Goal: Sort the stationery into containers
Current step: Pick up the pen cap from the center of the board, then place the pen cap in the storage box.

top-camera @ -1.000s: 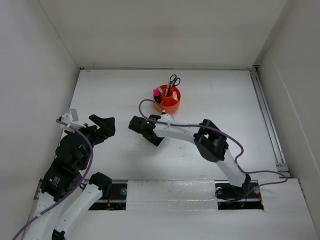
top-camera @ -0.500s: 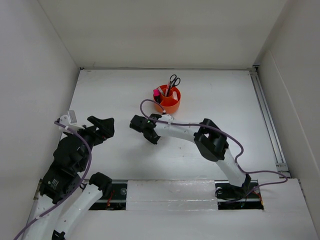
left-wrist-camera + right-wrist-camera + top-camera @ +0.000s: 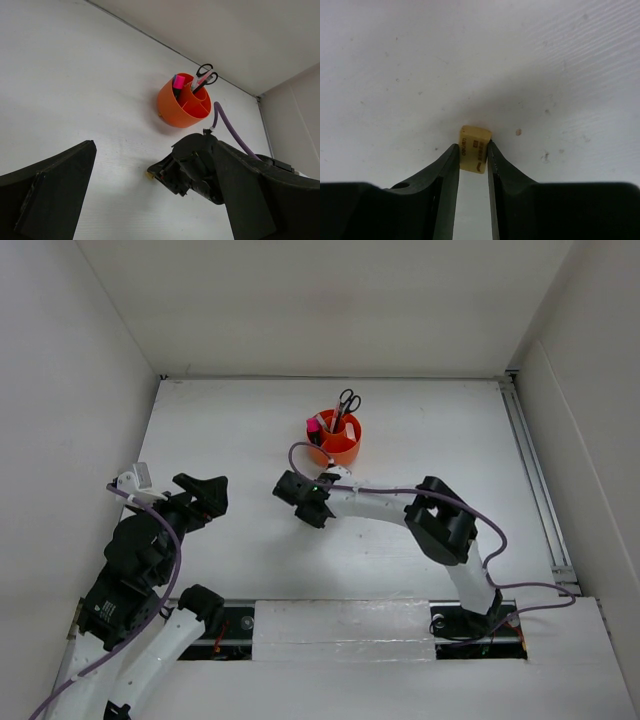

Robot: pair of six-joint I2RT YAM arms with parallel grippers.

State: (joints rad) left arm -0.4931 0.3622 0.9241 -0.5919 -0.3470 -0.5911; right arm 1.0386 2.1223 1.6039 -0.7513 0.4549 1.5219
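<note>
Eraser [image 3: 474, 141], small and tan with dark print on one face, sits between the right gripper's [image 3: 472, 146] two fingers. Jaws are nearly closed, with both inner faces touching the eraser's sides. It is down at the white table [image 3: 230, 430]; can't tell if it rests on the surface or is just off it. From the left wrist view it shows as a yellowish speck [image 3: 150, 174] at the tip of the right gripper.

From the top view, the right gripper [image 3: 297, 496] is on the near-left side of the orange organiser [image 3: 338, 443], close to it but not touching. The arm reaches in from the right.

Organiser stands upright at mid-table toward the back. Black-handled scissors [image 3: 206, 76] stand in a back compartment with the handles up. Pink-capped highlighter [image 3: 178, 81] stands in the left compartment. Other contents are too small to tell.

Left gripper [image 3: 211, 494] is at the left side of the table, well apart from the organiser. Its jaws are spread wide with nothing between them.
</note>
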